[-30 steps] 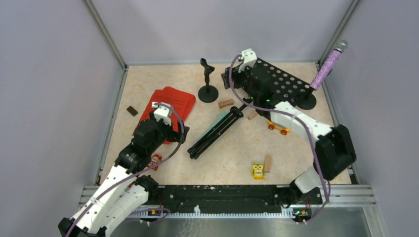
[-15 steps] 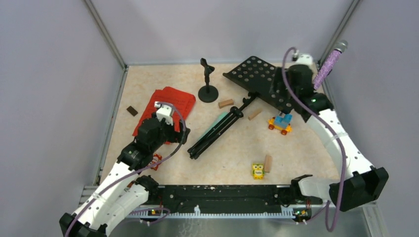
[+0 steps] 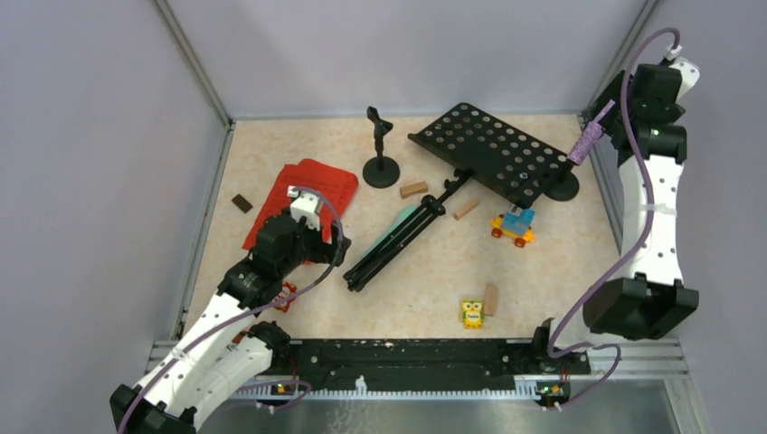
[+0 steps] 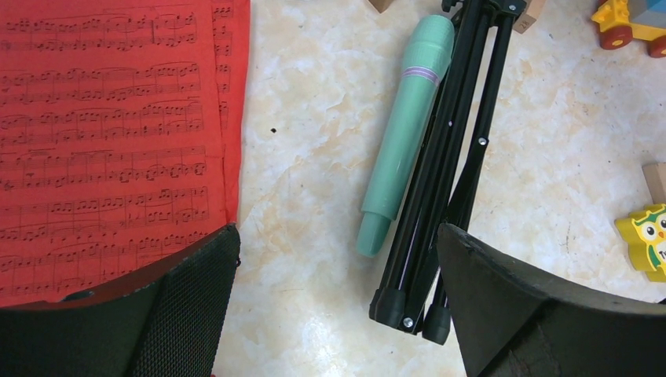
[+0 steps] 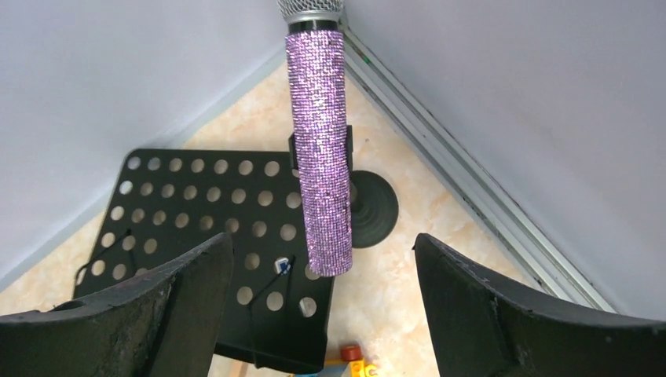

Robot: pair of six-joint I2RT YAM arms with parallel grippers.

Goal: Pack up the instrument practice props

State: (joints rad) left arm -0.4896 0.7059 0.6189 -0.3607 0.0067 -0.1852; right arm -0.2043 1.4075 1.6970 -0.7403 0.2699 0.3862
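The black perforated music rack (image 3: 493, 154) lies at the back right, its folded tripod legs (image 3: 398, 237) running to the middle. The mint-green microphone (image 4: 404, 133) lies along those legs. The red sheet-music pages (image 3: 307, 190) lie on the left. The purple microphone (image 5: 318, 141) stands tilted in a round-based holder (image 5: 375, 208) at the back right corner. A second holder (image 3: 381, 167) stands empty. My left gripper (image 4: 336, 236) is open and empty, between the pages and the tripod feet. My right gripper (image 5: 322, 239) is open, raised, with the purple microphone between its jaws' line of sight, not touching.
Small wooden blocks (image 3: 413, 189) (image 3: 466, 209) (image 3: 490, 298), a toy brick car (image 3: 514, 226), a yellow owl figure (image 3: 471, 313) and a dark block (image 3: 241, 202) lie scattered. Grey walls with metal rails (image 5: 471, 188) close the left, back and right.
My right arm has left the music rack and swung up to the back right corner by the purple microphone. The rack sits where it did a second ago. My left arm has barely moved.
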